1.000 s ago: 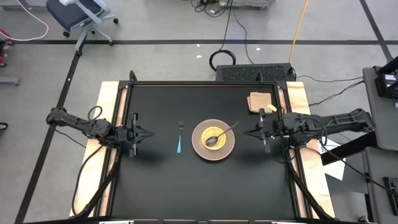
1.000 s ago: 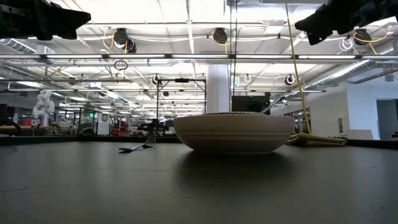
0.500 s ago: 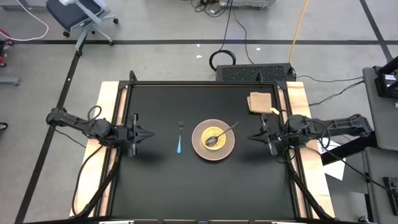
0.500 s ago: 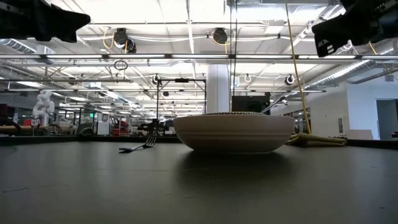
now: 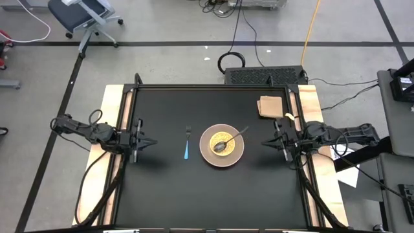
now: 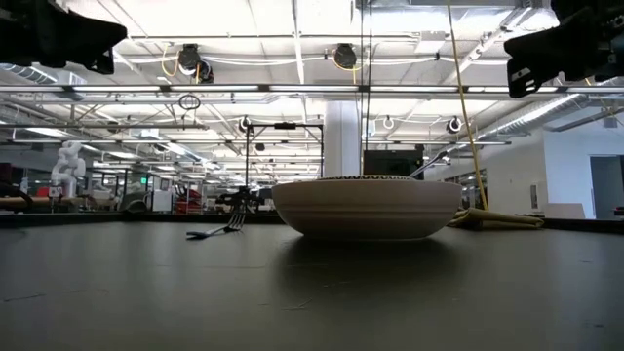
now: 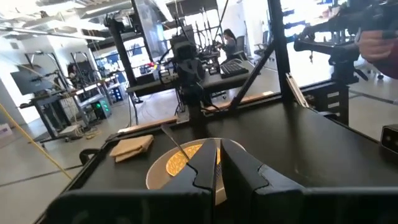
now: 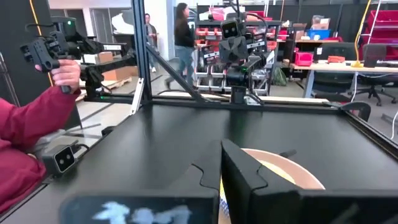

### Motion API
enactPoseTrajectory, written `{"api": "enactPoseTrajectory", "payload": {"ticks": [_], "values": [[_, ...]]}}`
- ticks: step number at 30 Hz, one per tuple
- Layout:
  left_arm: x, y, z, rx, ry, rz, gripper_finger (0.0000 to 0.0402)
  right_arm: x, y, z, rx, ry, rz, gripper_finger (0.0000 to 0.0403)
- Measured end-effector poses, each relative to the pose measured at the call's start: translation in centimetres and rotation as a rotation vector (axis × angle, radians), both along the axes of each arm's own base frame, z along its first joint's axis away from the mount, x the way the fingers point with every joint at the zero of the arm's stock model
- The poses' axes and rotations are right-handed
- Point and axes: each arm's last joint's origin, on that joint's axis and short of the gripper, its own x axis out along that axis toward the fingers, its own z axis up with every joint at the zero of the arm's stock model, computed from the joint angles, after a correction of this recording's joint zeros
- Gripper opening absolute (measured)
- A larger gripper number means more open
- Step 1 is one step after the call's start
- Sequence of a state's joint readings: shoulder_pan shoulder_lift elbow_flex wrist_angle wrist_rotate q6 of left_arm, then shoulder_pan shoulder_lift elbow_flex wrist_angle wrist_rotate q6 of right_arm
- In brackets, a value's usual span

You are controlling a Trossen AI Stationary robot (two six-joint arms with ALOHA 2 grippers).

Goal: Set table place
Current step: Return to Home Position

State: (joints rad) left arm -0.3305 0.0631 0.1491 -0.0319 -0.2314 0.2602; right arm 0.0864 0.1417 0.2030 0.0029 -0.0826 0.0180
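Black worktop (image 5: 168,188), bowl (image 5: 239,153) at its middle; left end effector (image 5: 151,142) hangs closed near the left edge, right end effector (image 5: 263,141) closed near the right edge.

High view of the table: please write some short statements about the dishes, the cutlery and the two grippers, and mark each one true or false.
1. The silver spoon lies in the yellow bowl. True.
2. The light blue fork lies in the brown bowl. False: it lies on the table beside the bowl, apart from it, on the left arm's side.
3. The right gripper holds the spoon. False: it is shut on nothing, near the table's right edge.
4. The yellow bowl sits in the brown bowl. True.
5. The left gripper is over the bowl. False: it is near the table's left edge.
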Motion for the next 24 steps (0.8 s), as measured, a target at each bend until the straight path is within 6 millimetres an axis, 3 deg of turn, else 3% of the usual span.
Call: {"api": "enactPoseTrajectory", "payload": {"ticks": [14,24], "values": [[0.0,-0.3,-1.8,0.054,0.005,-0.098,0.0028,0.2,0.0,-2.4,0.041,0.024,0.0,0.0],[0.0,-0.2,-1.8,0.059,0.008,-0.055,0.0028,0.3,0.0,-2.7,0.051,0.011,0.001,0.0]]}}
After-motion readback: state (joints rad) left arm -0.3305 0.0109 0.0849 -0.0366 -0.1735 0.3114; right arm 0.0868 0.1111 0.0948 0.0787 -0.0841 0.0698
